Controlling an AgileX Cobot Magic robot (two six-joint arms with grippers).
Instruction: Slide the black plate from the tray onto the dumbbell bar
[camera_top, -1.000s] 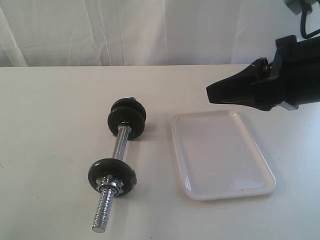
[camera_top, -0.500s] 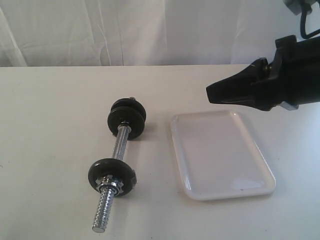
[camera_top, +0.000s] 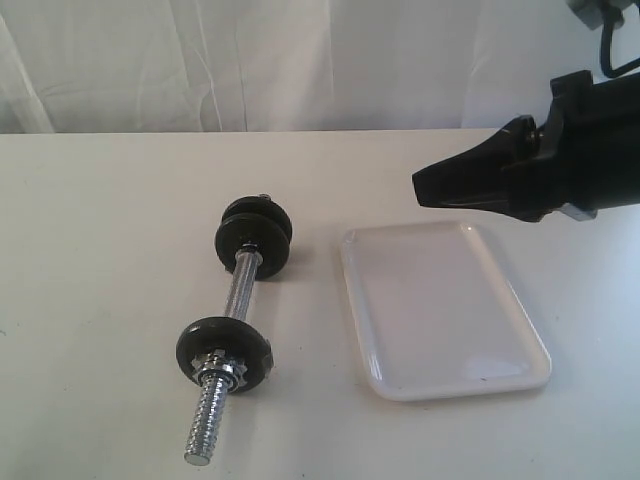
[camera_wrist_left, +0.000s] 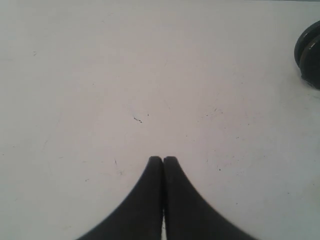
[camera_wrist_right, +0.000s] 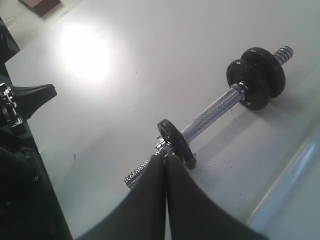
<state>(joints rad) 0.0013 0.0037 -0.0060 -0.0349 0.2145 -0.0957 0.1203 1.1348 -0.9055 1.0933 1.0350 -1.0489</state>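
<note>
The dumbbell bar (camera_top: 241, 288) lies on the white table to the left of the tray (camera_top: 452, 391), which holds nothing. Two black discs (camera_top: 254, 236) sit side by side on the bar's far end; I cannot tell whether one of them is the black plate. Near the bar's front end another black disc (camera_top: 224, 350) is backed by a chrome star nut (camera_top: 222, 369). My right gripper (camera_top: 424, 190) hangs shut and empty above the tray's far edge. In the right wrist view its shut tips (camera_wrist_right: 166, 156) point at the bar (camera_wrist_right: 210, 112). My left gripper (camera_wrist_left: 163, 159) is shut over bare table.
A white cloth backdrop hangs behind the table. In the left wrist view a black disc (camera_wrist_left: 311, 55) shows at the frame's edge. The right wrist view shows the left arm's dark body (camera_wrist_right: 20, 165) and the tray's rim (camera_wrist_right: 295, 165).
</note>
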